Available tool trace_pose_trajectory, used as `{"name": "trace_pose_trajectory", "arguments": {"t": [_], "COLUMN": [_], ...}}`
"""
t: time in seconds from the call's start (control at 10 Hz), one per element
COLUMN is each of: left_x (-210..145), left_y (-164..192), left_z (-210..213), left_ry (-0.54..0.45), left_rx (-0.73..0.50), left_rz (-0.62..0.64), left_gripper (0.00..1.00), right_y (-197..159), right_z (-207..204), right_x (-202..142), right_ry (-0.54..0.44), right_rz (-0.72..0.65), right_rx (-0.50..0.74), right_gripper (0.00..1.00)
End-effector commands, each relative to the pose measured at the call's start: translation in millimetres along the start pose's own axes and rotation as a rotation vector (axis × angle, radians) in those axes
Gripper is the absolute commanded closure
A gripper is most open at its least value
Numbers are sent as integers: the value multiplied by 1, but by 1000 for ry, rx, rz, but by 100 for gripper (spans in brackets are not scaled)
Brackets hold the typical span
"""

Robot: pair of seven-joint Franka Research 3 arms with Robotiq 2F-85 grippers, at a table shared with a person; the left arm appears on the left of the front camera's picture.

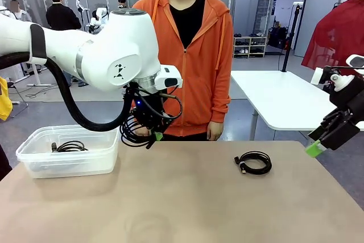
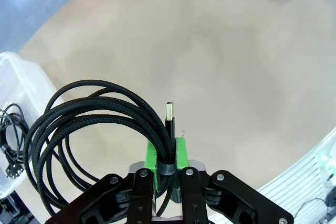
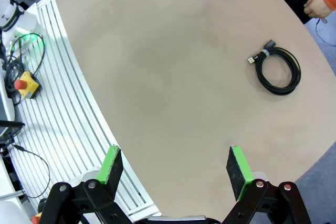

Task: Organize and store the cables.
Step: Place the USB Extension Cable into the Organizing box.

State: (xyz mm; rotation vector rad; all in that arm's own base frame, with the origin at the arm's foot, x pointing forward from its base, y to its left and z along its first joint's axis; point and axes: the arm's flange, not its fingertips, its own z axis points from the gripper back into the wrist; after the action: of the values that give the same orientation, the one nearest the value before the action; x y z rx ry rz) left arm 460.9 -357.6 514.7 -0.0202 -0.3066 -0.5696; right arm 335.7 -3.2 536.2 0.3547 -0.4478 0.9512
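Front view: the left gripper point(image 1: 152, 135) is clenched on a coiled cable point(image 1: 133, 129), hanging at 3 o'clock from the bin point(image 1: 34, 140) and not over it yet. If it lets go here, I reckon the coil drops onto the table beside the bin. The pinch itself shows below the wrist. Another coil point(image 1: 69, 147) is already binned.

Left wrist view: the pads point(image 2: 181, 148) squeeze just the banded neck, so the coil could swing or slip. The bin is cut off at 9 o'clock.

Right wrist view: the right gripper point(image 3: 173, 166) is wide open and empty. The last coil point(image 3: 278, 69) lies at 2 o'clock, near a person's hand point(image 3: 317, 6), a possible clash.
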Motion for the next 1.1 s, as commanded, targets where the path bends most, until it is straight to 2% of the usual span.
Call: {"name": "trace_pose_trajectory", "arguments": {"t": [0.0,0.4,0.5,0.6,0.7,0.9,1.0], "left_x": [1,1,0,-7,-8,-2,-4], "left_y": [-4,-4,-3,26,39,77,89], "left_z": [1,1,-1,3,11,36,41], "left_ry": [7,7,3,26,15,-64,-65], "left_rx": [16,16,-1,24,34,33,44], "left_rz": [13,13,-3,-30,-93,-172,-237], "left_gripper": [100,100,84,84,84,84,84], "right_y": [1,1,1,1,1,1,1], "right_z": [-1,-1,-1,-1,-1,-1,-1], "right_x": [1,1,1,1,1,1,1], "right_ry": [-7,-7,-7,-7,-7,-7,-7], "right_rz": [-9,-9,-9,-9,-9,-9,-9], "right_rx": [6,6,6,6,6,6,6], "right_gripper": [0,0,0,0,0,0,0]}}
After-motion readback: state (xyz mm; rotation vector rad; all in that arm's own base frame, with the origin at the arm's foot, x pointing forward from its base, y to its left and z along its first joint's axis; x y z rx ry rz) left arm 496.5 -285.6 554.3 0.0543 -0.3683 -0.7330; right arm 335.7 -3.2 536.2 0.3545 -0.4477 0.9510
